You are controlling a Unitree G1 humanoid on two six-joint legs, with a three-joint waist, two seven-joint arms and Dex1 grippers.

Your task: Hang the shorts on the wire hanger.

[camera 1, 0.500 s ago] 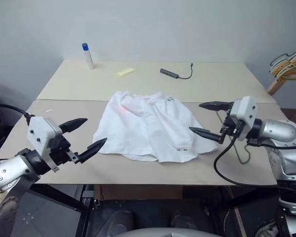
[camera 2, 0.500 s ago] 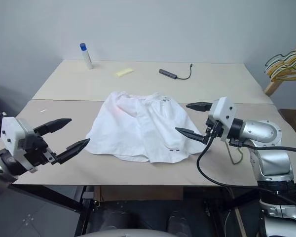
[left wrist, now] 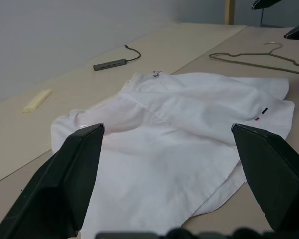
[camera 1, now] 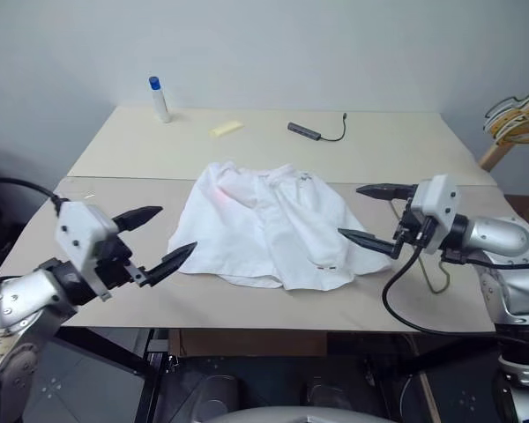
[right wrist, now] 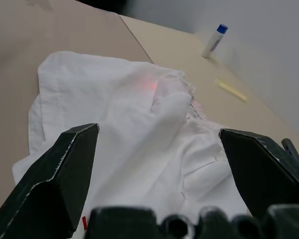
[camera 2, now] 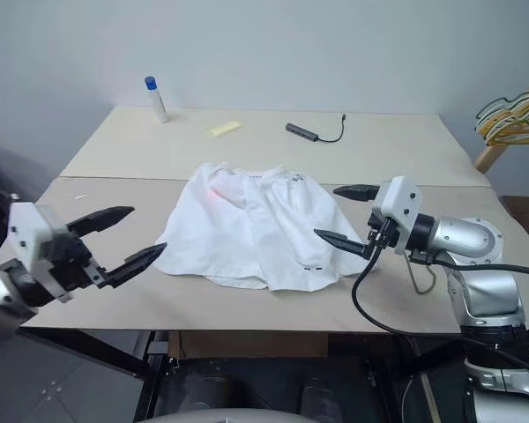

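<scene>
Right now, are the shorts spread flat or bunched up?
Mostly spread: the shorts lie flat on the table, waistband away from the robot, slightly rumpled.

White shorts [camera 1: 269, 225] (flat) beside wire hanger [left wrist: 261, 58]

Beige worktop [camera 1: 115, 291] with the shorts [camera 1: 269, 225] between both pincers, the wire hanger [left wrist: 261, 59] beside the right pincer [camera 1: 376, 215], bottle [camera 1: 159, 99], yellow pad [camera 1: 226, 129] and cabled hub [camera 1: 304, 131] beyond.

Left arm: reaches in from the left, forearm angled forward and inward.
Left gripper [camera 1: 160, 238]: jaws spread wide, empty, pointing forward and toward the right, nearly level.
Right arm: reaches in from the right, wrist bent inward.
Right gripper [camera 1: 376, 217]: jaws spread wide, empty, pointing toward the left, nearly level.
</scene>
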